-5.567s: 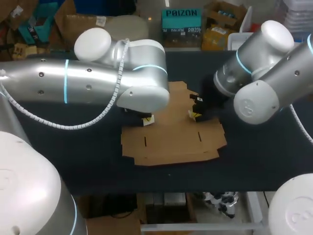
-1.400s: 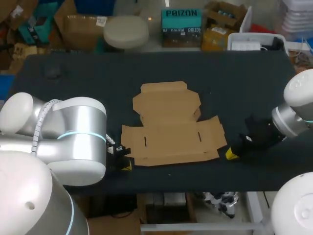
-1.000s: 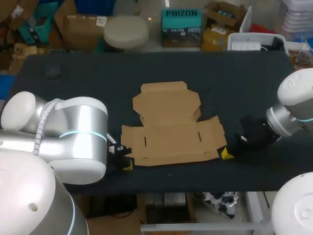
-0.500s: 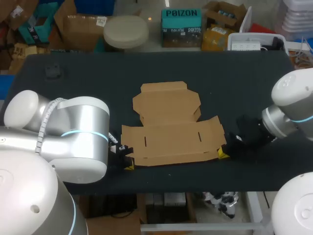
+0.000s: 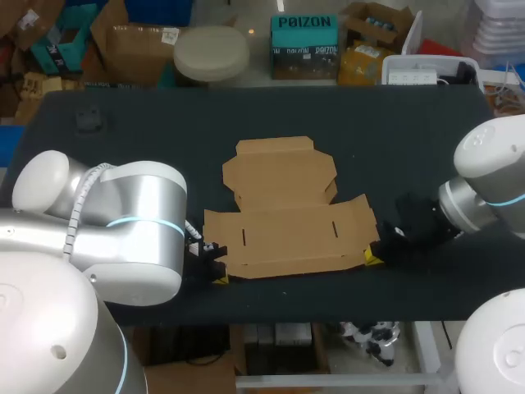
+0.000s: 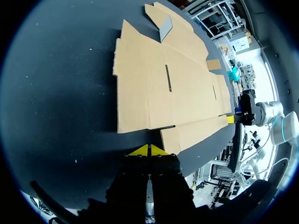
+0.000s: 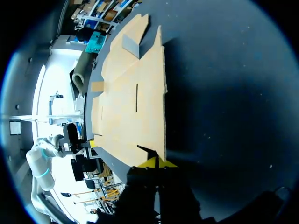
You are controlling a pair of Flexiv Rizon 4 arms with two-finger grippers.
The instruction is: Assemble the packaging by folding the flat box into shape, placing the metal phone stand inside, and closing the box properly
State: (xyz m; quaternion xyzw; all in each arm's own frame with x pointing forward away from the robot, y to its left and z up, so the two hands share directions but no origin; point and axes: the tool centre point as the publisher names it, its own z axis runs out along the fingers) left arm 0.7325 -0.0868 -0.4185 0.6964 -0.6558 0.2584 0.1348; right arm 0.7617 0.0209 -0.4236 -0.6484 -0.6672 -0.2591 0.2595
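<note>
Flat box [image 5: 287,217] lies unfolded mid-desk [image 5: 148,139]. Left arm sits low at the near side, left tool [image 5: 218,277] tips together, empty, just off the box's near-left corner. Right arm comes in low, right tool [image 5: 373,258] tips also together, at the near-right corner; contact unclear.

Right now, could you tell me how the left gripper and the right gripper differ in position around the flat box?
The left gripper sits at the flat box's near left corner, the right gripper at its near right corner. The left gripper's tips seem to lie just short of the cardboard; the right gripper's seem to meet its edge. Both are shut, empty and low over the table.
</note>
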